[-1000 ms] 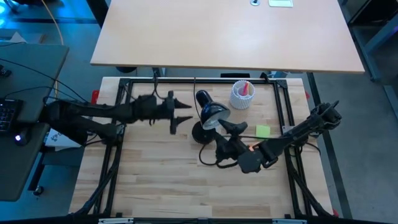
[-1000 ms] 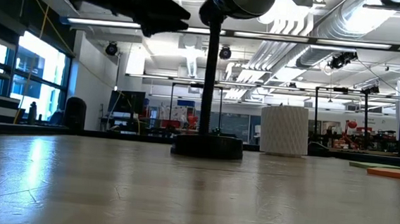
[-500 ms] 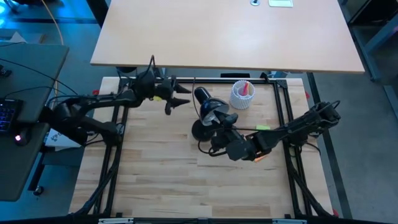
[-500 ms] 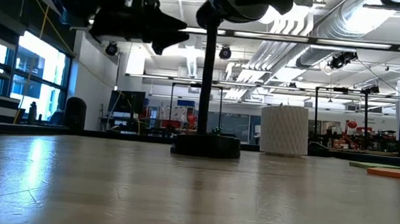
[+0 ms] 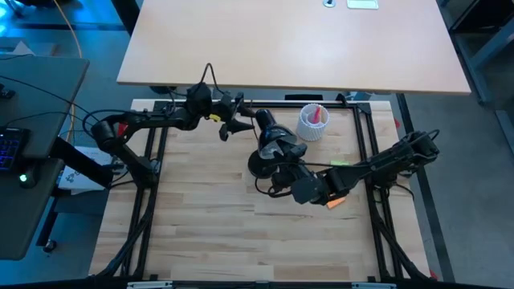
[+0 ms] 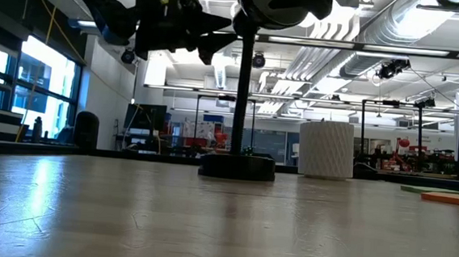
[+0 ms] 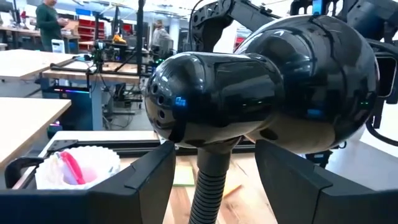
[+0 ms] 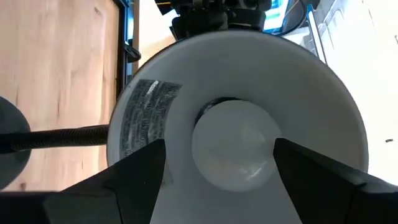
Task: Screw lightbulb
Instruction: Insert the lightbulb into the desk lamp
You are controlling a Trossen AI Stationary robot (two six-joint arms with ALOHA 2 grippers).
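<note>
A black desk lamp (image 5: 269,138) stands on its round base (image 6: 237,165) near the middle of the table. The white lightbulb (image 8: 233,143) sits in the middle of the shade's white inside. My right gripper (image 8: 221,146) is open at the shade's mouth, pointing into it, one finger on either side of the bulb; no touch shows. My left gripper (image 7: 214,155) is open behind the lamp's glossy head (image 7: 249,81), coming from the table's far left. Its fingers stand on either side of the flexible neck (image 7: 211,186), apart from it.
A white ribbed cup (image 5: 312,120) with pink things in it stands to the right of the lamp head, close to the far edge. A green pad (image 5: 340,165) lies under my right arm. A black frame (image 5: 152,144) rims the table.
My left gripper has moved toward the far edge, up to the back of the lamp's head, turning as it went. My right gripper has moved a little toward the lamp's shade and rolled. Both have stayed open.
</note>
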